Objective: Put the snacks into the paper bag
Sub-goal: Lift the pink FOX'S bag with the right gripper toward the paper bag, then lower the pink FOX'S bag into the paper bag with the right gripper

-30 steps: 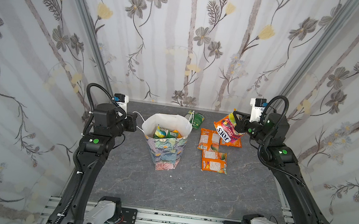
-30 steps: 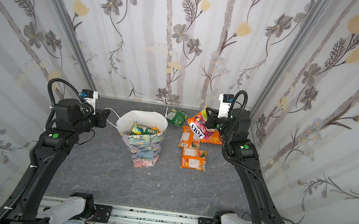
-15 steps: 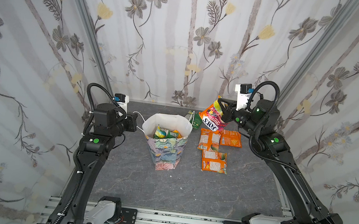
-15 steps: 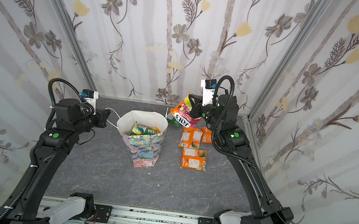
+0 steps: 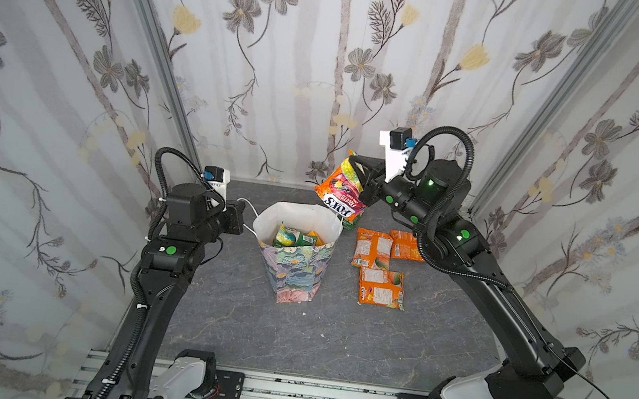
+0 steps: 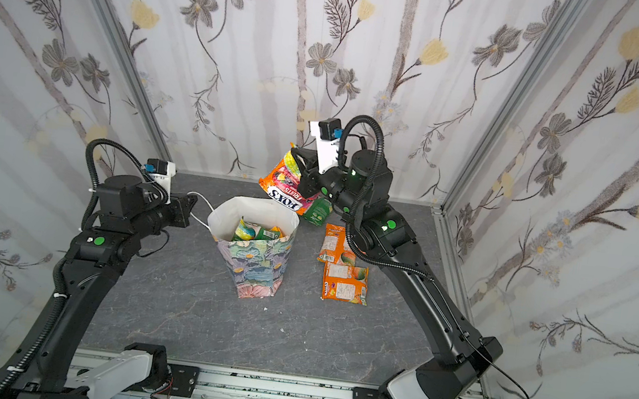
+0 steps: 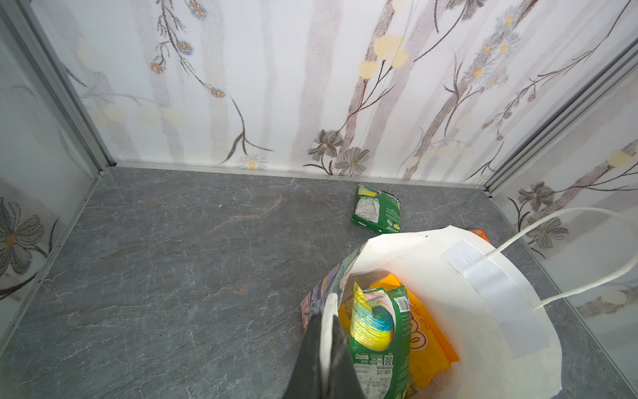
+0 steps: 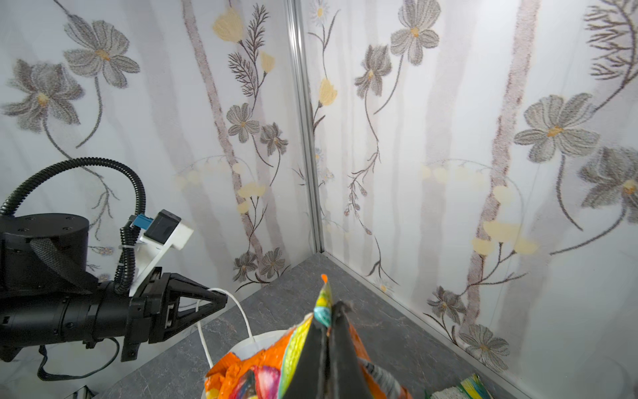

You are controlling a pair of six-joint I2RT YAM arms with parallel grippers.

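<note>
Grey tabletop (image 5: pixel 251 325), frame centre: left gripper (image 7: pixel 324 312) pinches the paper bag (image 5: pixel 293 272) handle (packets (image 5: pixel 291 237) inside); right gripper (image 5: pixel 356 168) clamps a FOX'S packet (image 5: pixel 338 195) upper right.

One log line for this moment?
left gripper: shut on paper bag handle | right gripper: shut on FOX'S packet, raised by bag mouth

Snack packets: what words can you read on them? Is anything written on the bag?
"FOX'S": on the held packet, upside down in both top views.
"FRUITS": same packet, next to it.
Green packet inside the bag: small print and codes, too small to read.
Orange packets on the table: print too blurred to read.
Bag: no words seen.
</note>
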